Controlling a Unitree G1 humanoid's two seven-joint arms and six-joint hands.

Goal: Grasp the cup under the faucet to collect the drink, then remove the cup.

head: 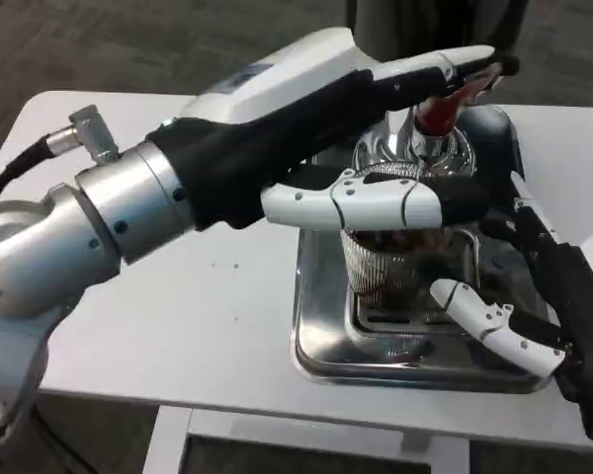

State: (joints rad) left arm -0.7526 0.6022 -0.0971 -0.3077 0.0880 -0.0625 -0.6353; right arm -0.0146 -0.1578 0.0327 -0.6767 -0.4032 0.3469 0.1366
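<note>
A clear ribbed cup [387,259] stands on the grate of a steel drip tray [321,341], under the chrome faucet [427,148], and dark drink shows inside it. My left hand [376,109] reaches across from the left. Its upper fingers [445,67] rest on the faucet's red lever [437,111], and a lower white finger [361,205] lies across in front of the cup's rim, hiding it. My right hand [539,286] comes in from the right and is held open beside the cup, with a white finger [489,324] near its base.
The white table [208,316] lies bare to the left of the tray. Its front edge runs close below the tray. My left forearm [109,217] spans the table's left half. The dark body of the drink dispenser stands behind the faucet.
</note>
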